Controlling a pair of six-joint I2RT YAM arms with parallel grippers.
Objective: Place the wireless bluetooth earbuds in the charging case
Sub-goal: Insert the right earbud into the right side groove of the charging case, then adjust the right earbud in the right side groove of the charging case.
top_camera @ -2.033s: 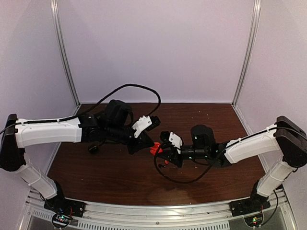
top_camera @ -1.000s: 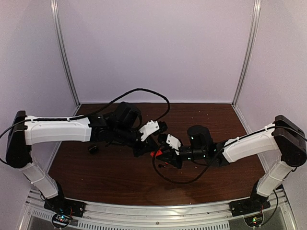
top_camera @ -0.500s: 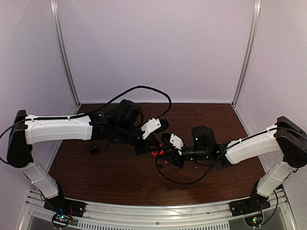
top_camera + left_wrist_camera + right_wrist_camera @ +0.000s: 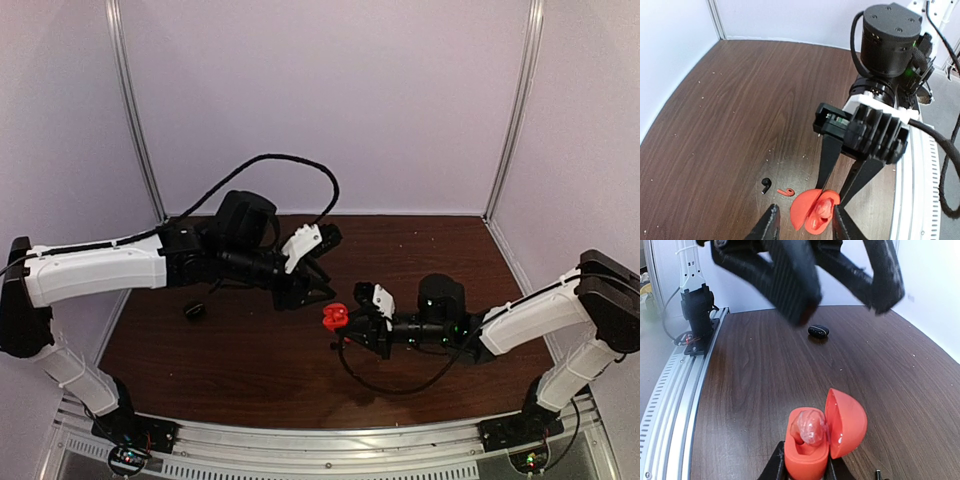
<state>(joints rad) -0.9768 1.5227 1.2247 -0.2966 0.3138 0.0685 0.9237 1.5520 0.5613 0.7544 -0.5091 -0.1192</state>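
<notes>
Red charging case [image 4: 334,317] held open at frame centre, left jaws apart just above it.

Top view, left to right: a small black case [image 4: 195,311] lies on the table [image 4: 230,370] at centre left. The left gripper [image 4: 312,292] is raised, jaws parted, nothing between them. The red case, lid hinged open, is clamped at its base by the right gripper [image 4: 352,325]. Right wrist view: a red earbud [image 4: 807,426] sits in the case's well. Left wrist view, lower centre: a black earbud [image 4: 766,184] lies on the wood, with a small red hooked piece [image 4: 786,192] just beside it.
</notes>
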